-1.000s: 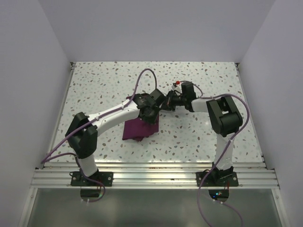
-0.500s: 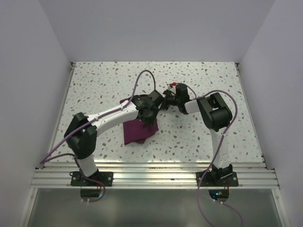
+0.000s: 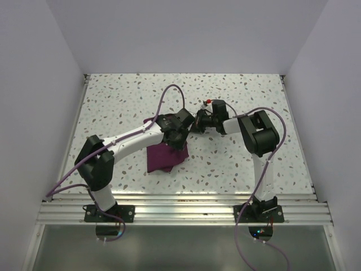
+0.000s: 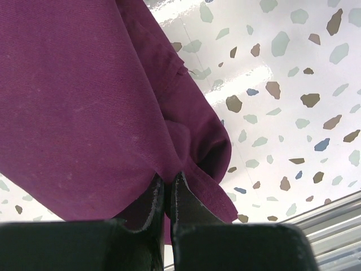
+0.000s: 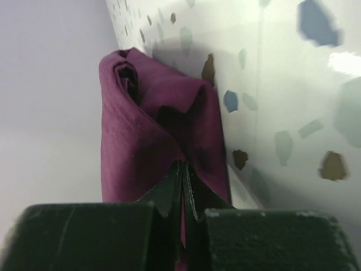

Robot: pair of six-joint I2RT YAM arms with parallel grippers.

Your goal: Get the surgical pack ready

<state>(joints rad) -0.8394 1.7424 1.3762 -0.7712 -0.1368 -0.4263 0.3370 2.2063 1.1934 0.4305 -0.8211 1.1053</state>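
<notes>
The left gripper (image 4: 167,195) and the right gripper (image 5: 183,186) are each clamped on a fold of the purple cloth (image 3: 164,155), which is bunched at the middle of the table (image 3: 124,96). A thin fold could be lost if it is pulled unevenly.

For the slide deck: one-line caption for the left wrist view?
Left gripper shut on a fold of the purple surgical pack, draped over the speckled table.

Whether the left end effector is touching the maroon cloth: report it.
Touching. The left wrist view shows the left end effector shut on a fold of the surgical pack, with the fabric pinched between its fingers.
</notes>
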